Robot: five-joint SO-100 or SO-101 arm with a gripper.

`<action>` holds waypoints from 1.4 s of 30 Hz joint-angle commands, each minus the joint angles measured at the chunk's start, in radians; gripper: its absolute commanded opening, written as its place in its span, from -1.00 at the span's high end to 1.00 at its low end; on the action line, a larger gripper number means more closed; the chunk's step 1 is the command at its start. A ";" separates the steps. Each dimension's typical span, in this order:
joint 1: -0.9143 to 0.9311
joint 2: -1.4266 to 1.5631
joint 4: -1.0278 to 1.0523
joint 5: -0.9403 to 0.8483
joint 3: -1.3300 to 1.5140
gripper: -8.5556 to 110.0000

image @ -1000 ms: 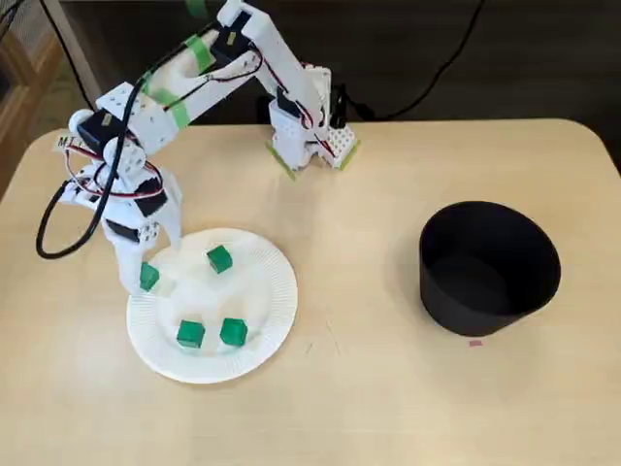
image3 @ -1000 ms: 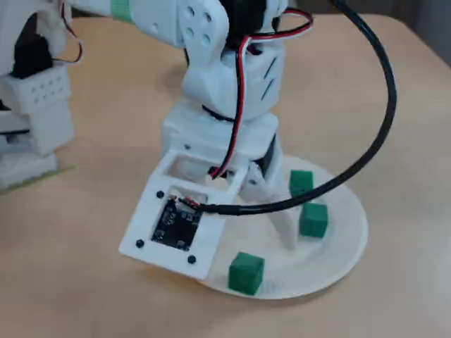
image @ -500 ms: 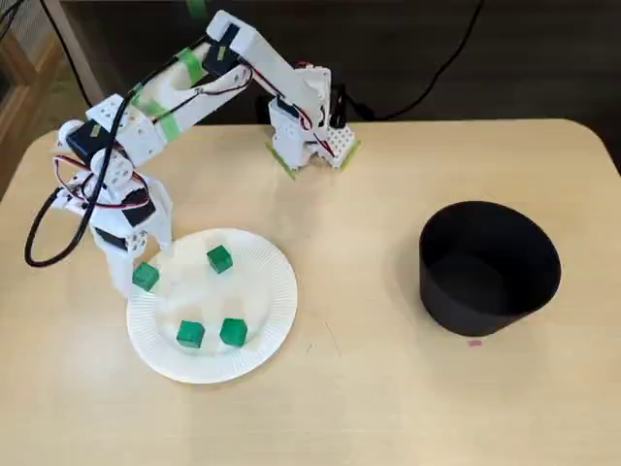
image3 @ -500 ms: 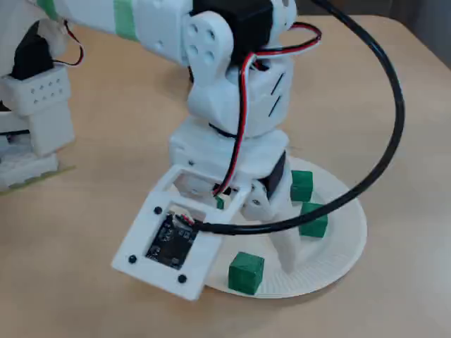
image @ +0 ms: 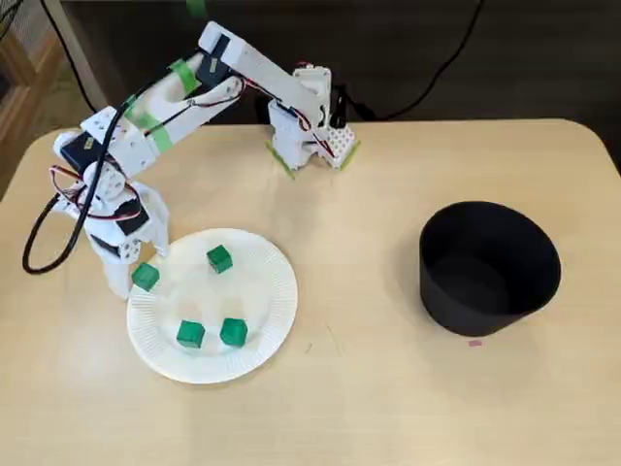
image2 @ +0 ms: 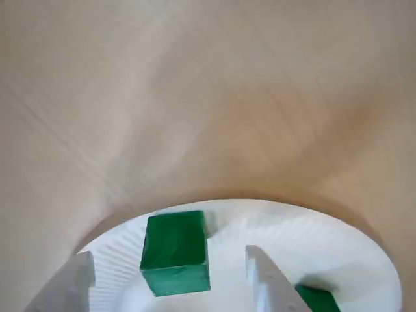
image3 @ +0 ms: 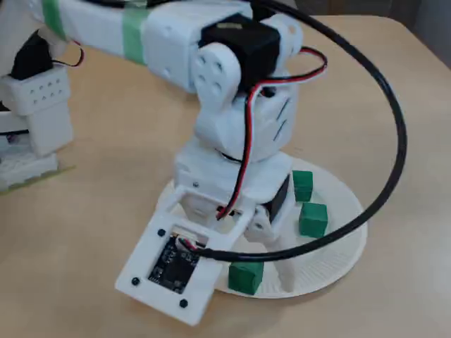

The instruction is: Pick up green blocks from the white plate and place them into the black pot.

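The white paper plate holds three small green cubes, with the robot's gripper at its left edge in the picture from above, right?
Not quite. The white paper plate holds four small green cubes, not three; a fixed view shows them all. The gripper is indeed at its left edge.

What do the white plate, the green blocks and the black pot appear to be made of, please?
The white plate looks like matte paper: its rim is finely fluted, as on disposable plates. The green blocks are evenly coloured cubes with a slight sheen; painted wood or plastic, I cannot tell which. The black pot is matte, tapered and thin-rimmed; perhaps plastic or fabric.
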 commanded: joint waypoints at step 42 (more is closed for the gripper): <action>-0.784 0.541 0.009 0.245 -0.189 0.90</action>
